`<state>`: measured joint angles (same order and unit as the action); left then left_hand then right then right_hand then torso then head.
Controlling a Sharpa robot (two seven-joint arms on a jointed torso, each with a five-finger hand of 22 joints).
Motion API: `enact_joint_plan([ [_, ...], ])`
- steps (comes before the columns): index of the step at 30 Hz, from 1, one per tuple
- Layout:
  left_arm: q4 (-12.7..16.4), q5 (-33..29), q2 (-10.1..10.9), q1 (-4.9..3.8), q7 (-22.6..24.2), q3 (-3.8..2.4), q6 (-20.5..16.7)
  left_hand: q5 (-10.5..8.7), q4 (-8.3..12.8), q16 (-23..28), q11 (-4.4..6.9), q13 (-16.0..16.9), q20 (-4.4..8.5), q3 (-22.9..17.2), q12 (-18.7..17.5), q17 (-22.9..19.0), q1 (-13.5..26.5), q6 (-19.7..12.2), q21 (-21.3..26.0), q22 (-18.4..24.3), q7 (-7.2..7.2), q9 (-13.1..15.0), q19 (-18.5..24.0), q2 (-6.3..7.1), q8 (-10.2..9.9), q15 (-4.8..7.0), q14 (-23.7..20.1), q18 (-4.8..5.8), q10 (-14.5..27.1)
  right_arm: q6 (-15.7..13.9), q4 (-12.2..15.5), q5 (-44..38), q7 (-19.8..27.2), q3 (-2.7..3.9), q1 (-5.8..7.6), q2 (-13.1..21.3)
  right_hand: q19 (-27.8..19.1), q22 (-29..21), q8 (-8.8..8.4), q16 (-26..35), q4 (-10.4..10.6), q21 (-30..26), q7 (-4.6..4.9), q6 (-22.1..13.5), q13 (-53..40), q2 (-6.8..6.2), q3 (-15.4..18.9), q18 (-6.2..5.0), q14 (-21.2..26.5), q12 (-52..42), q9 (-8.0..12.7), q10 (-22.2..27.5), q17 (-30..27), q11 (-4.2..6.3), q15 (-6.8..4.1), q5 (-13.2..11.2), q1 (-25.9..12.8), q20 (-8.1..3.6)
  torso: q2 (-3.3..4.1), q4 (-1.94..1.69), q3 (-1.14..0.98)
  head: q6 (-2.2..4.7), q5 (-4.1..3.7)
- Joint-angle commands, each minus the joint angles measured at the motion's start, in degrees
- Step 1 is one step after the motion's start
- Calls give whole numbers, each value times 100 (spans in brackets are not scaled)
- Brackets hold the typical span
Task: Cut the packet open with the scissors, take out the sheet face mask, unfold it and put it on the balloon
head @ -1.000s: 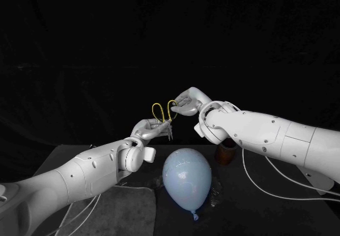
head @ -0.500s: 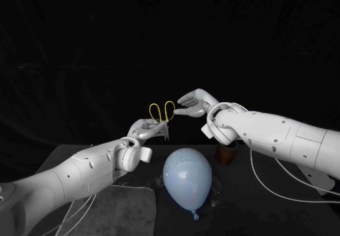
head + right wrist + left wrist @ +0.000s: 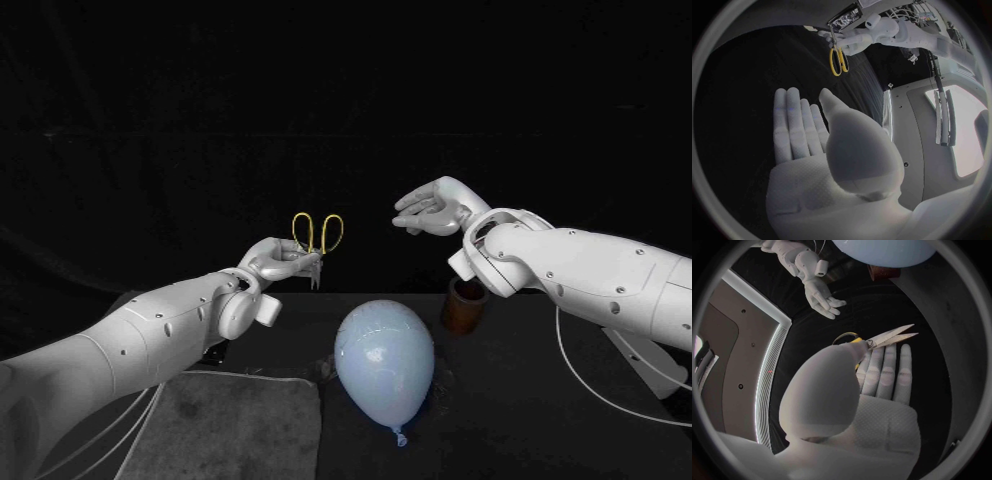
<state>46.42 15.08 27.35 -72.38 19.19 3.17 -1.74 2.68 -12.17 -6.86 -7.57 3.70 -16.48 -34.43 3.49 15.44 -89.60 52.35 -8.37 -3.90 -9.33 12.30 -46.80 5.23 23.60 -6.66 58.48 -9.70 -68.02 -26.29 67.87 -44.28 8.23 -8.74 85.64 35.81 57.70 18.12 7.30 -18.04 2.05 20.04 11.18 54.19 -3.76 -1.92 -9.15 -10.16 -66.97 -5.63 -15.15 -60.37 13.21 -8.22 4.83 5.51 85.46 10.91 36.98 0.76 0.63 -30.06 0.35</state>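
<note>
Left hand: raised over the far edge of the table, left of the balloon. Fingers clamped on the scissors about their middle.
Scissors: yellow loops stand up above the left hand, blades point down past its fingers. In the left wrist view the blade tips stick out beyond the fingers, slightly parted (a narrow gap, no more).
Right hand: raised across from the scissors at about the same height and well apart from them. It holds nothing. In the right wrist view the fingers are stretched out side by side, the thumb stands off and the palm is bare.
Balloon: pale blue, lying on the black table between the two arms, knot end toward the robot. It is below both hands and touched by neither.
Brown cylinder: upright, just beside the balloon's far right side, under the right forearm.
Grey cloth: flat on the near left of the table, beside the balloon. The left arm passes over its edge.
</note>
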Motion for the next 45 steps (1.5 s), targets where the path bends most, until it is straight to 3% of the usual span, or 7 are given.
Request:
enact_joint_plan([
  [1, -78, 866, 12, -45, -272, -9, 859, 15, 130, 33, 24, 9, -10, -165, 20, 8, 49, 7, 11, -9, -37, 1350, -41, -12, 34, -1, 47, -40, -78, 352, 120, -795, 306, 1, 4, 14, 321, 219, 48, -209, 20, 343, -80, 187, 6, -89, -136, -36, -535, 2, 30, -247, 196, 115, -170, -72, 3, -174, 4, 0, -8, -11, 20],
  [8, -242, 1385, 23, -99, -526, -8, 1346, 17, 258, 45, 28, 8, -6, -371, 15, 32, 135, -7, 0, -13, -35, 1436, -51, 37, 53, 2, 51, -45, -88, 495, 298, -2466, 145, 1, 5, -77, 891, 892, -48, -1199, 350, 1270, -201, 376, -4, -383, -418, -25, -1661, 166, 126, -597, 1093, 281, -423, -278, -255, -439, 12, -15, 7, -28, 73],
  [11, -292, 1490, 16, -115, -649, -7, 1533, 16, 360, 58, 25, 9, -4, -566, 15, 50, 236, -9, -9, -15, -40, 1494, -49, 95, 53, -2, 52, -46, -91, 341, 411, -3274, 43, 0, 4, -147, 1422, 2544, -92, -2165, 512, 2868, -229, 436, -2, -526, -669, 195, -1823, 192, 149, -620, 1797, 284, -465, -251, -253, -499, 20, -12, 8, -27, 94],
  [14, -347, 1517, 8, -151, -774, -5, 1740, 17, 416, 63, 24, 10, -5, -673, 16, 64, 323, -6, -16, -17, -39, 1532, -48, 122, 54, -1, 58, -45, -98, 173, 514, -3966, -85, -2, 4, -239, 1771, 4139, -116, -4004, 629, 4323, -278, 479, 2, -753, -1139, 405, -1798, 198, 136, -595, 3526, 285, -451, -257, -184, -499, 18, -11, 11, -34, 106],
  [19, -387, 1513, 1, -226, -883, -1, 1934, 16, 465, 66, 26, 11, -5, -758, 18, 78, 407, -2, -23, -18, -33, 1568, -49, 139, 56, 1, 65, -45, -107, -104, 654, -4900, -347, -15, 3, -420, 2126, 5242, -106, -5202, 638, 5308, -273, 497, 4, -916, -1625, 575, -1908, 200, 87, -616, 4719, 297, -442, -239, -175, -472, 22, -18, 14, -64, 150],
  [35, -358, 1465, -55, -341, -986, 31, 2172, 17, 515, 69, 29, 11, -5, -830, 18, 89, 468, -1, -27, -18, -31, 1602, -46, 149, 58, 3, 68, -45, -112, 219, 628, -6006, -952, -68, -22, -926, 2177, 5693, -162, -5746, 466, 5673, -321, 292, 19, -1189, -2122, 617, -1859, 221, 4, -214, 5099, 273, -405, -235, -356, -423, 29, -54, 31, -139, 188],
  [45, -284, 1282, -85, -454, -1043, 83, 2243, 17, 566, 78, 28, 10, -5, -917, 14, 102, 549, -3, -32, -18, -21, 1641, -43, 162, 59, 2, 64, -43, -106, 673, 435, -6240, -1179, -102, -64, -1176, 1877, 5310, -348, -5764, 188, 5222, -512, -256, 18, -1127, -1703, 501, -1860, 210, 57, 1005, 4983, 500, -687, -251, -359, -695, 32, -41, 36, -164, 214],
])
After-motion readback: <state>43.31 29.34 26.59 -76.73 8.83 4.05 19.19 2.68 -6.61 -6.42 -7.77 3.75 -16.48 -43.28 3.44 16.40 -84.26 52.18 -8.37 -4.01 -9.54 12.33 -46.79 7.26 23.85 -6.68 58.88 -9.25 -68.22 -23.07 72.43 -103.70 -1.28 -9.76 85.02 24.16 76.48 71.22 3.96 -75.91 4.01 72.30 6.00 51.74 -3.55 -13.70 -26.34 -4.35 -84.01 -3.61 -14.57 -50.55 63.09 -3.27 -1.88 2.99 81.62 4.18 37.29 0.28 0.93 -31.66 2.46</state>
